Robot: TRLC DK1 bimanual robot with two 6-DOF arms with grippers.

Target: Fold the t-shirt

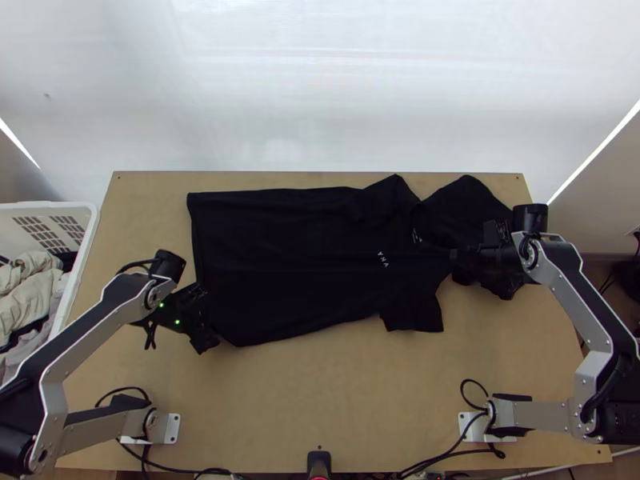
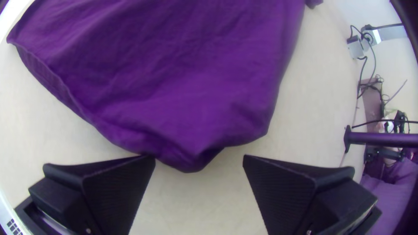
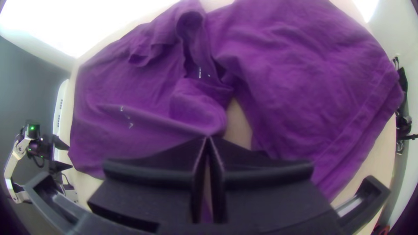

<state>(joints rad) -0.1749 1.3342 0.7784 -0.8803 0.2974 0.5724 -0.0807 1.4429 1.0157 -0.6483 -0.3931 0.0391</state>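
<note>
Squeezed together up close are the fingers (image 3: pixel 148 172) of the right claw (image 1: pixel 456 254), pinching a bit of shirt (image 1: pixel 296 248) by the neck.

Looking down from above, I call the far edge of the table (image 1: pixel 344 400) 12 o'clock. The black shirt lies mostly flat in the middle, a bit toward 12. Its bottom hem points to 9 and its neck (image 1: pixel 416 224) to about 2. One sleeve (image 1: pixel 392 196) sticks out toward 12 and the other (image 1: pixel 416 316) toward 5. Little white marks (image 1: pixel 382 259) sit on its chest. Past the neck, toward 3, is a crumpled heap of black cloth (image 1: pixel 472 204). I can't tell if it is part of the same shirt.

Over by the hem, toward 8, is the left claw (image 1: pixel 210 316). Its fingers (image 2: pixel 113 191) are wide apart, and a corner of the shirt pokes toward the gap between them.

The left arm (image 1: pixel 96 328) comes from its base (image 1: pixel 172 428) near 8, and the right arm (image 1: pixel 592 300) from its base (image 1: pixel 472 426) near 4. Black wires (image 1: pixel 436 462) run along the near edge.

Farther out, beside the table at 9, is a white basket (image 1: pixel 90 240) with pale clothes (image 1: pixel 28 308) in it. At 12 is something big and white (image 1: pixel 320 88).
</note>
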